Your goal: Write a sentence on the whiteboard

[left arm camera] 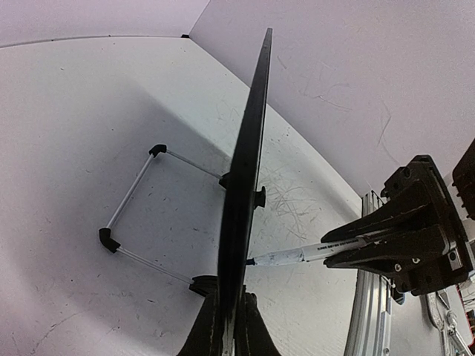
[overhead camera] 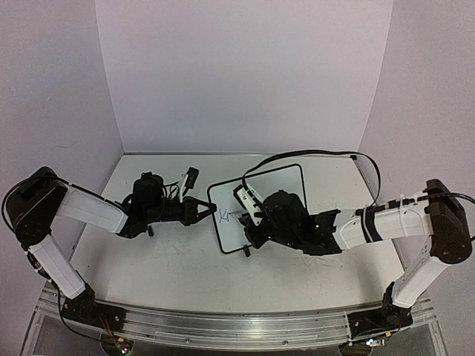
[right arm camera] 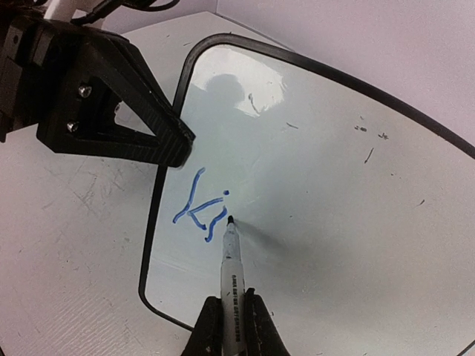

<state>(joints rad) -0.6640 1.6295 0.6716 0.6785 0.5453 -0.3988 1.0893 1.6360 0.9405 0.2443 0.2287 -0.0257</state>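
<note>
Probably light, stiff and easily tipped, the whiteboard (overhead camera: 282, 178) stands mid-table. The left gripper (overhead camera: 208, 211) pinches its left frame edge, the sensible hold, while the right gripper (right arm camera: 231, 315) clamps the marker (right arm camera: 231, 259), its tip at the sentence (right arm camera: 200, 209), only "Ki".

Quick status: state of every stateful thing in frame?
whiteboard: upright, propped on its wire stand, one edge clamped.
sentence: unfinished, only blue "Ki" written.
marker: uncapped, tip touching the whiteboard beside the "i".
left claw: shut on the whiteboard edge.
right claw: shut on the marker.
</note>
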